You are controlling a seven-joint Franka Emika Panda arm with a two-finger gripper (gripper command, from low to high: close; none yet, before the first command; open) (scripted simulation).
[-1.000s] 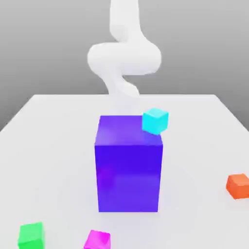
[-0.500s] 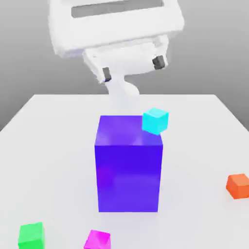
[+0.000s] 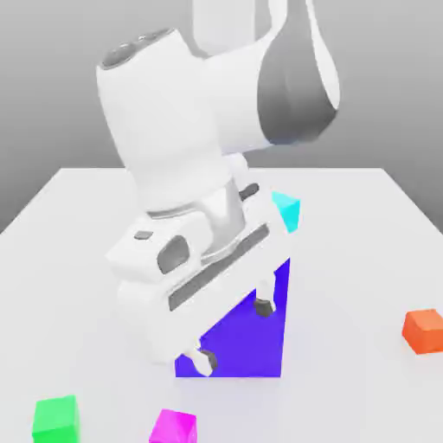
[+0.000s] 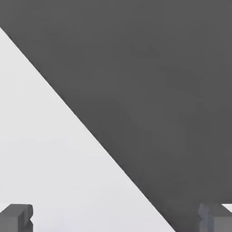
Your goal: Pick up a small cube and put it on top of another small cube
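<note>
Gripper (image 3: pixel 234 333) spread wide, holding nothing, low before big blue block (image 3: pixel 251 337); pink cube (image 3: pixel 173 426) on tabletop (image 3: pixel 363 260) at near edge, beside green cube (image 3: pixel 56 418); orange cube (image 3: pixel 424 330) far toward exterior view's right.

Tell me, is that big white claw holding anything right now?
No, nothing. The claw is open and empty in front of the big blue block; the pink cube sits untouched on the table.

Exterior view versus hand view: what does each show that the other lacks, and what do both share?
Exterior view alone: the arm, the magenta cube, green cube, orange cube, cyan cube and big blue block. Hand view alone: the table's edge against dark ground, seen from between the fingertips. Shared: the white table and the open, empty claw.
</note>
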